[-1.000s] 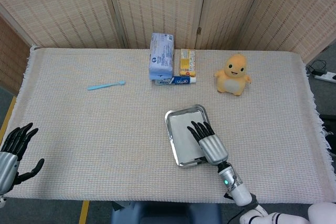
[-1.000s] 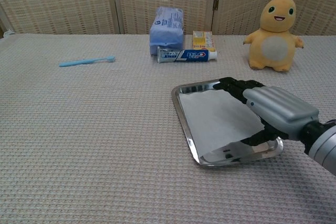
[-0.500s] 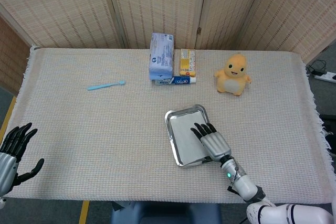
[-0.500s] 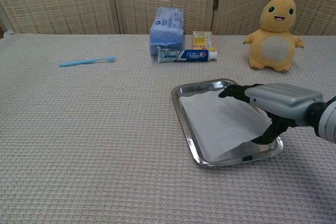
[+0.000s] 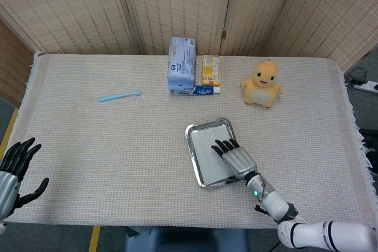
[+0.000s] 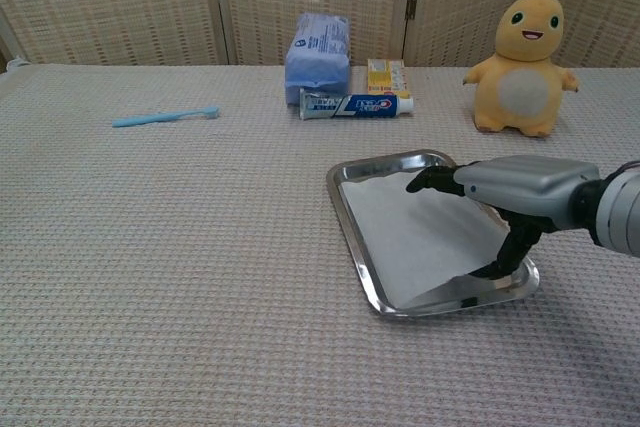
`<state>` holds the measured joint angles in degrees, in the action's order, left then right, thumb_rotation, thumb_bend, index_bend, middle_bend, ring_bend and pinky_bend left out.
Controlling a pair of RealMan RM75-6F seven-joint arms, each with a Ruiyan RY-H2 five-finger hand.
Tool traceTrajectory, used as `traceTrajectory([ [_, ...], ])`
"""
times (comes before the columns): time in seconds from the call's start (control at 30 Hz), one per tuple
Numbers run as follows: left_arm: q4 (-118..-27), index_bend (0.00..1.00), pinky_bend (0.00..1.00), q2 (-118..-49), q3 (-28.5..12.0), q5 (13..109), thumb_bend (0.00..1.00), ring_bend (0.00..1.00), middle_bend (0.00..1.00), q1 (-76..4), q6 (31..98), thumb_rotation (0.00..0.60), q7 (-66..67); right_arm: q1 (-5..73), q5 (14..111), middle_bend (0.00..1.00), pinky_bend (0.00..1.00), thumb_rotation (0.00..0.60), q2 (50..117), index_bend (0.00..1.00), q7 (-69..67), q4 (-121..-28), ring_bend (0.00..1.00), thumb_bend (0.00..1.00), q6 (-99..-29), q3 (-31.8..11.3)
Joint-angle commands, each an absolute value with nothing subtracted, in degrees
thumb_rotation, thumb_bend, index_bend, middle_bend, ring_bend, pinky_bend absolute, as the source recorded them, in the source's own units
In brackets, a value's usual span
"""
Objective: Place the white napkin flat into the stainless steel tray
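Note:
The stainless steel tray (image 5: 192,146) (image 6: 345,217) lies on the table, right of centre. The white napkin (image 5: 205,149) (image 6: 405,237) lies spread inside it, its near right corner hidden under my hand. My right hand (image 5: 236,157) (image 6: 515,182) hovers palm down over the tray's right half. Its fingers (image 6: 430,182) stretch out level above the napkin and its thumb points down at the tray's near right rim. It holds nothing that I can see. My left hand (image 5: 15,172) is by the table's near left edge with its fingers spread and empty; only the head view shows it.
At the back stand a blue tissue pack (image 5: 182,62) (image 6: 318,47), a toothpaste tube (image 6: 355,103) and a yellow box (image 5: 211,69). A yellow plush toy (image 5: 261,84) (image 6: 525,67) sits at the back right. A blue toothbrush (image 5: 119,95) (image 6: 165,117) lies at the left.
My right hand has turned and shifted a little, staying at about the same height. The napkin slid a little toward the tray's near edge; the tray stayed put. My left hand has not moved.

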<state>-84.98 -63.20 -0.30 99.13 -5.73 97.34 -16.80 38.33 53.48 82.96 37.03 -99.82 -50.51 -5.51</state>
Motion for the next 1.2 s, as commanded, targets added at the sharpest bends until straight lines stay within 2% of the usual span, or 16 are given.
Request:
traceTrajectory([
  [0.03, -85.05, 0.00, 0.00, -63.20, -0.22, 99.13, 0.43, 0.00, 0.00, -5.79, 97.16, 0.600, -16.59, 39.73, 50.35, 0.00, 0.00, 0.600, 82.33, 0.00, 36.57, -100.29, 0.00, 0.33, -49.76, -6.10],
  [0.27, -85.46, 0.00, 0.00, -63.11, -0.12, 98.74, 0.43, 0.00, 0.00, -5.96, 96.31, 0.600, -15.82, 43.76, 43.07, 0.00, 0.00, 0.600, 81.64, 0.00, 38.35, -100.09, 0.00, 0.33, -47.40, -5.51],
  [0.43, -85.37, 0.00, 0.00, -63.10, -0.14, 98.47, 0.43, 0.00, 0.00, -5.99, 96.09, 0.600, -15.82, 45.95, 39.70, 0.00, 0.00, 0.600, 81.23, 0.00, 39.97, -100.02, 0.00, 0.33, -47.54, -3.70],
  [0.57, -85.48, 0.00, 0.00, -63.08, -0.08, 98.48, 0.43, 0.00, 0.00, -6.06, 95.89, 0.600, -15.69, 46.55, 39.33, 0.00, 0.00, 0.600, 80.58, 0.00, 38.19, -101.27, 0.00, 0.33, -47.96, -3.91],
  [0.73, -85.71, 0.00, 0.00, -62.90, 0.10, 98.45, 0.43, 0.00, 0.00, -6.17, 95.42, 0.600, -15.68, 49.91, 33.87, 0.00, 0.00, 0.600, 78.82, 0.00, 37.30, -100.98, 0.00, 0.31, -42.78, -2.56],
  [1.2, -85.72, 0.00, 0.00, -62.77, 0.05, 98.12, 0.43, 0.00, 0.00, -6.11, 95.40, 0.600, -15.94, 55.16, 29.23, 0.00, 0.00, 0.600, 80.45, 0.00, 30.81, -99.16, 0.00, 0.31, -40.44, -3.73],
])
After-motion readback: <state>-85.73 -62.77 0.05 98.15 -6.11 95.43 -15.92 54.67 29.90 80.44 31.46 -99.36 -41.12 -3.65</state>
